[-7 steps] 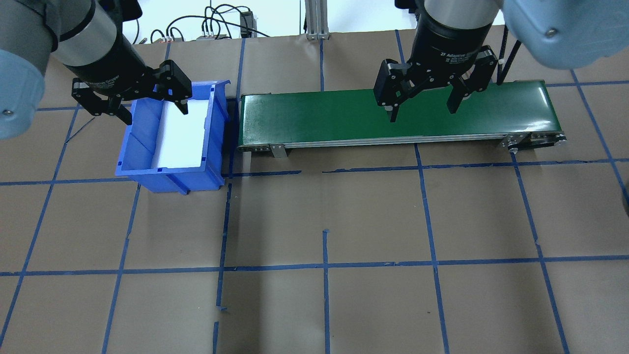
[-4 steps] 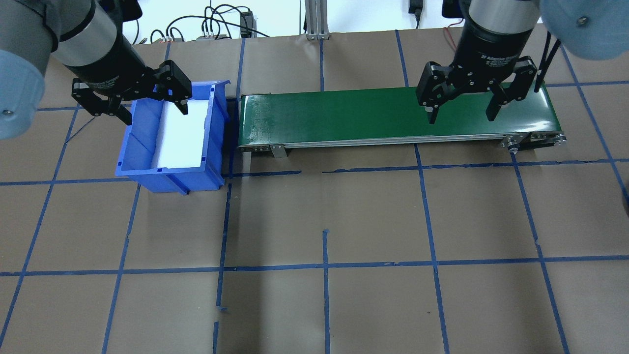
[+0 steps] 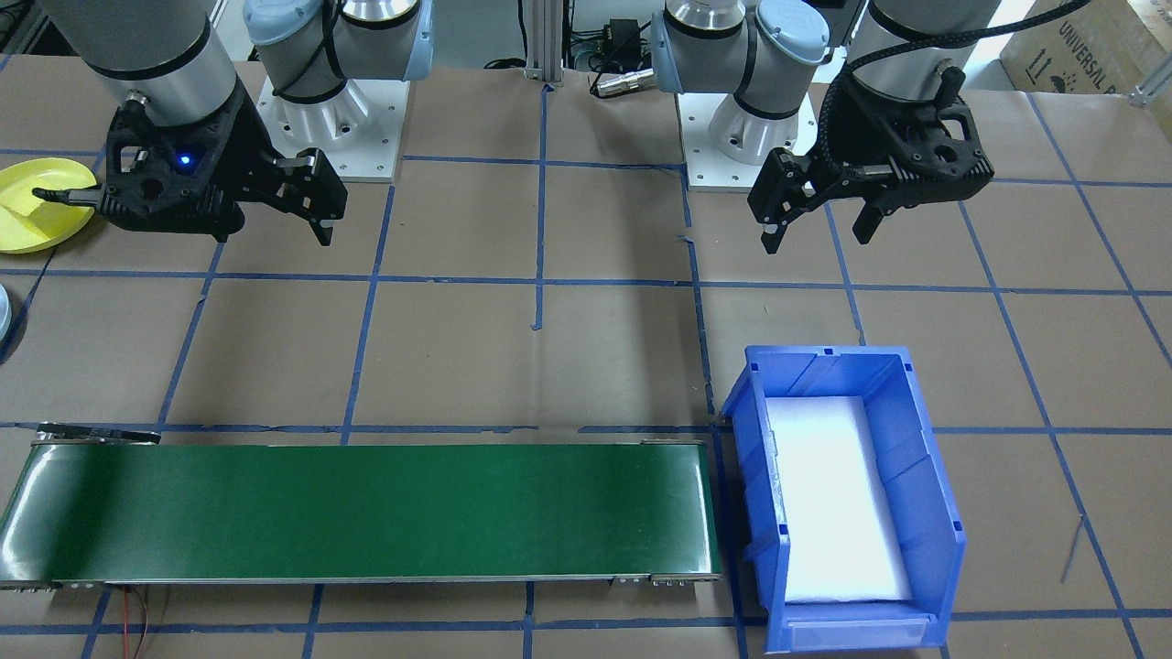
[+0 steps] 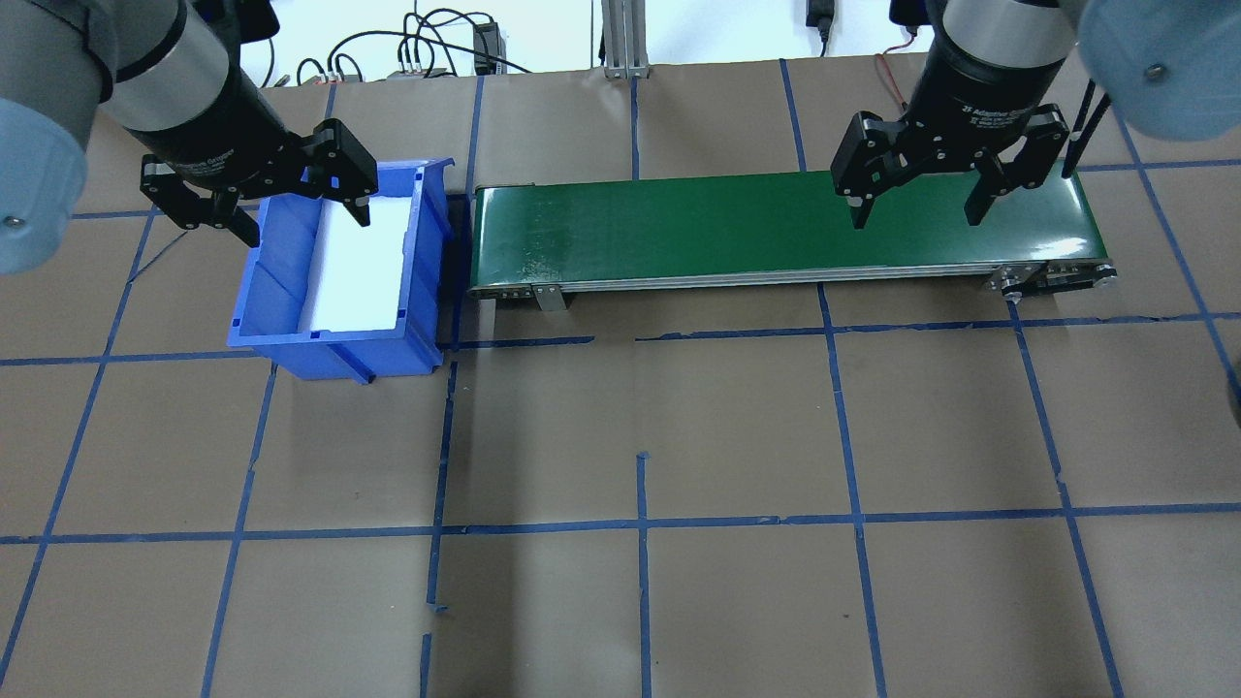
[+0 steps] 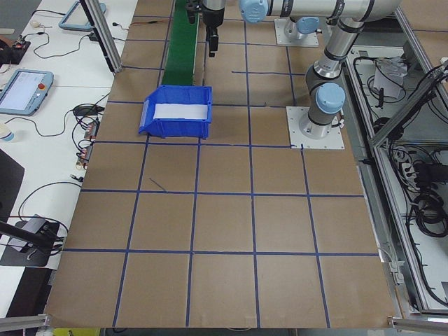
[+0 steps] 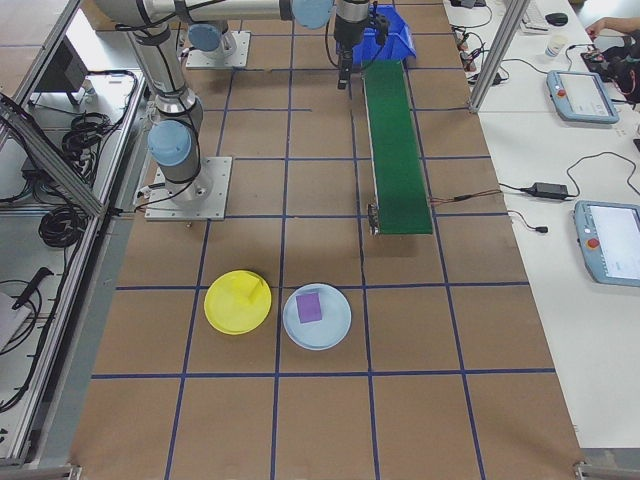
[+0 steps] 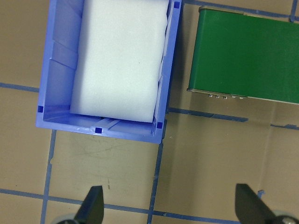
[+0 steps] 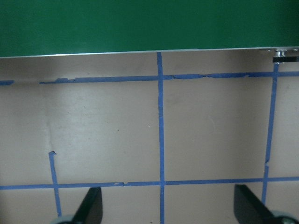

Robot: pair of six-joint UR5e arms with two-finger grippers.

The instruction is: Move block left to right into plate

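Observation:
The yellow plate (image 6: 228,305) lies on the table past the conveyor's end and holds a small yellow piece (image 6: 257,290). It also shows at the front-facing view's left edge as the plate (image 3: 26,178). A purple block (image 6: 309,306) rests on a pale blue plate (image 6: 331,331) beside it. My left gripper (image 4: 307,223) hangs open above the table just on my side of the blue bin (image 4: 330,351), holding nothing. My right gripper (image 4: 916,219) is open and holds nothing, above the table on my side of the green conveyor belt (image 4: 679,228).
The bin holds a white foam pad (image 7: 119,56) and stands against the conveyor's left end. Brown paper with a blue tape grid covers the table. Cables and a metal post (image 4: 620,39) sit at the far edge. Both arm bases (image 3: 330,119) are bolted on the robot's side.
My right gripper has travelled to the right along the conveyor for a short way, staying open. The left gripper has not moved.

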